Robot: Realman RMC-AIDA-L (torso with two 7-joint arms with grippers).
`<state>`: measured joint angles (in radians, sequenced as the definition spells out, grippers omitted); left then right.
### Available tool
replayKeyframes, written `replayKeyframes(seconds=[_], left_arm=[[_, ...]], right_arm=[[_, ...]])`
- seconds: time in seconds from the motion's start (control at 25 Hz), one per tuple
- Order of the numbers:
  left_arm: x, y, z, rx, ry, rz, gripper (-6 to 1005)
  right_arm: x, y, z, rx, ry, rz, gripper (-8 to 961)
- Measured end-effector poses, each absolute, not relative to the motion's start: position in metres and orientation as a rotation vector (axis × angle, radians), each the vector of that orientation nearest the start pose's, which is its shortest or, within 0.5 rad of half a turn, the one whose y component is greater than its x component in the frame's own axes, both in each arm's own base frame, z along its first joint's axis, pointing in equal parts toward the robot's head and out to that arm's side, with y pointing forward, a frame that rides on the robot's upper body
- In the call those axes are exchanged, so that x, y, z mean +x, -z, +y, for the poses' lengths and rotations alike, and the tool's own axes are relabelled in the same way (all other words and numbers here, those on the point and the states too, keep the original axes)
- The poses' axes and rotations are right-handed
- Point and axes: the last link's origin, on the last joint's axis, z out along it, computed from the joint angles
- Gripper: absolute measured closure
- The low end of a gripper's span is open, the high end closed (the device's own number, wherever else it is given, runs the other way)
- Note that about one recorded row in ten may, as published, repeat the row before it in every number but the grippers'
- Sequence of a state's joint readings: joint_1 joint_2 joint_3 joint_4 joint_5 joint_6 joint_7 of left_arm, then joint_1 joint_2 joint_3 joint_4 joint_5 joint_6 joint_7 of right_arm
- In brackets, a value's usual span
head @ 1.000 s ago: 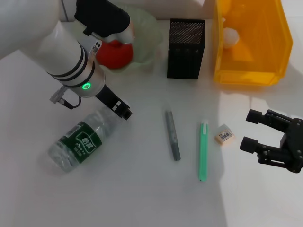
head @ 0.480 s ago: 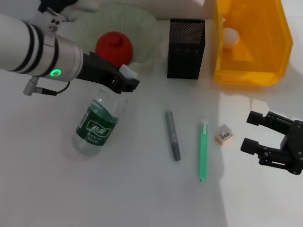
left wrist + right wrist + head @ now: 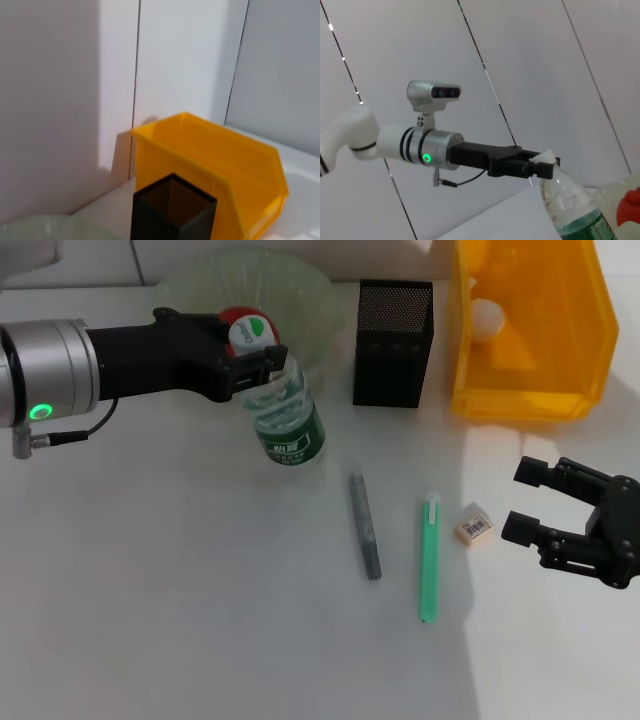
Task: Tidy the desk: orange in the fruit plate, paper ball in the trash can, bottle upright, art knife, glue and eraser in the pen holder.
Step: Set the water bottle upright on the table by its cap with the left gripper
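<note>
Near the back of the white counter (image 3: 200,620), the left claw (image 3: 262,368) is closed on the neck of the bottle (image 3: 285,418), which stands almost upright just in front of the fruit plate (image 3: 310,310). The head view shows the bottle's white-green cap from above and its dark green label; the right wrist view shows the same grip from the side, with the black claw (image 3: 540,169) at the crinkled clear plastic of the bottle (image 3: 572,210) top. The orange (image 3: 232,316) sits in the pale green, wavy-rimmed glass plate, mostly hidden behind the claw.

The left wrist view shows none of this grip, only the plate's rim, the tall black mesh pen holder (image 3: 172,210) and the translucent yellow-orange trash can (image 3: 220,165) beside it, against a pale wall. From the head view one sees inside the trash can (image 3: 530,390), where the crumpled white paper ball (image 3: 486,316) lies.

On the counter in front of the pen holder (image 3: 392,345) lie a slim grey stick (image 3: 365,526) (metal-looking), the bright green glue (image 3: 429,560) with its white cap, and the small beige eraser (image 3: 474,529). The right claw (image 3: 528,502) hovers just beside the eraser, its black fingers spread apart and holding nothing.
</note>
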<state>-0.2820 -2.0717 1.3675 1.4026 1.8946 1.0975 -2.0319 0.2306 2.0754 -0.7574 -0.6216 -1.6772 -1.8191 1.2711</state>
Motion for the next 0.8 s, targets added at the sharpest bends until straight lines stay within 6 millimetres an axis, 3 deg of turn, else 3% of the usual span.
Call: replayKeyframes(seconds=[0.48, 0.64, 0.8], left_arm=[[-0.23, -0.002, 0.332, -2.315, 1.024, -0.504, 551], [-0.246, 0.009, 0.321, -2.221, 1.132, -0.406, 551], [-0.256, 0.017, 0.315, -2.163, 1.13, -0.336, 553]], right_arm=[[0.295, -0.016, 0.239, -2.526, -1.183, 0.718, 106], [0.294, -0.015, 0.241, -2.518, -1.2, 0.732, 107], [0.294, -0.013, 0.242, -2.516, -1.2, 0.736, 107]])
